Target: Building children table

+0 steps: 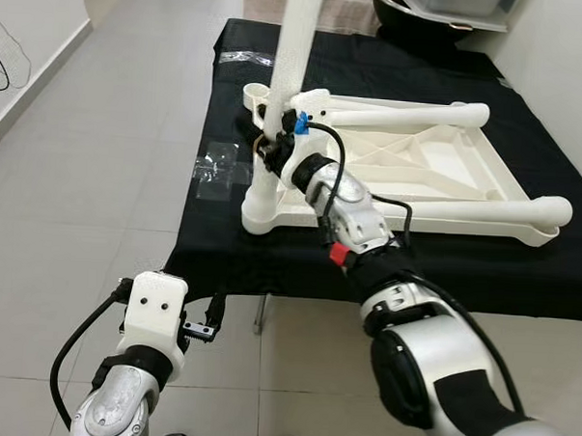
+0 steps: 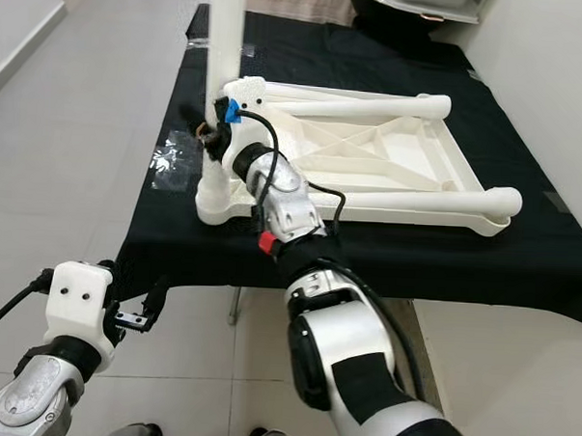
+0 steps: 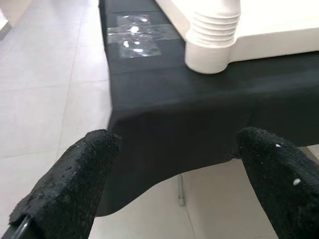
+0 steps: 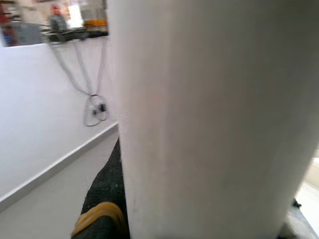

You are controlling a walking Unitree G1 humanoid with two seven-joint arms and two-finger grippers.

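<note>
Now the right gripper pinches the white leg, which stands up at the tabletop's corner, at 11 o'clock. Down at 7 o'clock, the left gripper hangs spread wide by the black cloth.

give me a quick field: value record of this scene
work surface: black-covered table
tabletop: white tabletop lying upside down
upright leg: white leg standing in the near-left corner socket
lying legs: two more, lying across the tabletop
right gripper: at the upright leg, low on it
left gripper: jaws open, low before the table edge
</note>
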